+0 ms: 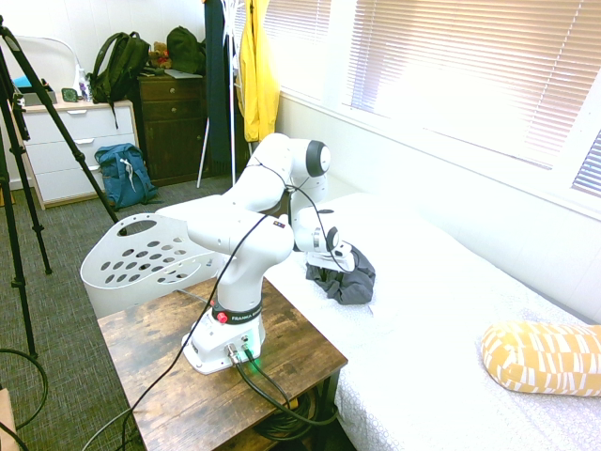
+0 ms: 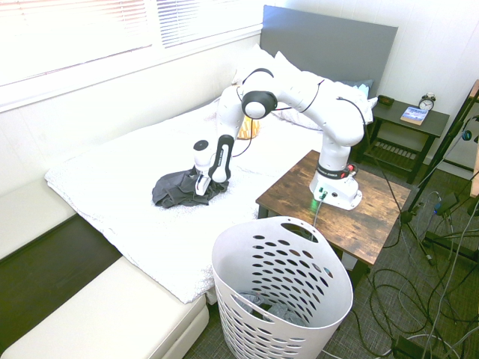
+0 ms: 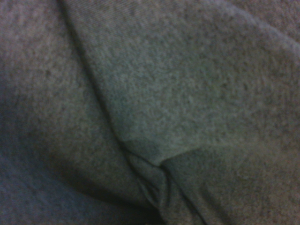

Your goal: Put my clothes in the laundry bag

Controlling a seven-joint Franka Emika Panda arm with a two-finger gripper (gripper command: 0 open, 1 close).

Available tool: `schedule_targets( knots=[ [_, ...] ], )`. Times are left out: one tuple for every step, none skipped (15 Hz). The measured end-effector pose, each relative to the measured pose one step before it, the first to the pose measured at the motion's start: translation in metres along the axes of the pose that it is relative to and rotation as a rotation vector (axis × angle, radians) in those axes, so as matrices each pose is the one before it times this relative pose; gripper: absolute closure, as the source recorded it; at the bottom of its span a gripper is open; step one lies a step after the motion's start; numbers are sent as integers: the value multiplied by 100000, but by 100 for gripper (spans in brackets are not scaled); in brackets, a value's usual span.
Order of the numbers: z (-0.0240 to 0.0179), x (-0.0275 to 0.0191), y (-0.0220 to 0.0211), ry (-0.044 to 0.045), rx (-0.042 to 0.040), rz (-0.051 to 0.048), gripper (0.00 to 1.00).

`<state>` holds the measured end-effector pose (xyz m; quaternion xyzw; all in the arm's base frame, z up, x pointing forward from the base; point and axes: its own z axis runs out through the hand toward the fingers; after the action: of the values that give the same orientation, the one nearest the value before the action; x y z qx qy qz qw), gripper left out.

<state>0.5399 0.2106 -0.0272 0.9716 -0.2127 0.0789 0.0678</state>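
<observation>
Bed: grey garment lies on it in loose heap. Basket stands near bed, some cloth inside.
Garment looks light, soft, not fragile; it should sag when lifted. Best hold seems raised folds near middle, thick pinch.
Fingers down at garment; cannot tell if apart, together or clamped.
Arm base reads "FRANKA"; on garment, no label visible.

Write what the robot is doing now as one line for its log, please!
arm: over bed | gripper: down at dark grey garment | garment: bunched on bed | laundry basket: beside bed | step: garment not yet in basket
</observation>
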Motion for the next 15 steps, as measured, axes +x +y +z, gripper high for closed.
schedule_targets(
  knots=[
    [-28,111,39,-1157,475,120,100],
    [-31,134,56,-966,412,97,100],
    [-66,92,34,-1105,540,65,100],
    [-101,50,-19,-1305,737,351,100],
    [-204,107,-47,-1245,809,424,100],
    [-367,182,-52,-1535,1198,325,100],
    [-574,266,-65,-1693,1341,411,100],
    [-610,293,-8,-2222,736,238,100],
    [-744,277,-8,-1765,821,41,100],
    [-909,258,6,-369,431,127,100],
    [-991,-44,-84,-26,650,277,100],
    [-1159,-153,-229,-201,954,229,100],
    [-1511,-50,-260,111,1052,-92,100],
    [-1894,82,-250,209,927,-292,100],
    [-2513,292,-351,482,1169,-322,100]
  ],
)
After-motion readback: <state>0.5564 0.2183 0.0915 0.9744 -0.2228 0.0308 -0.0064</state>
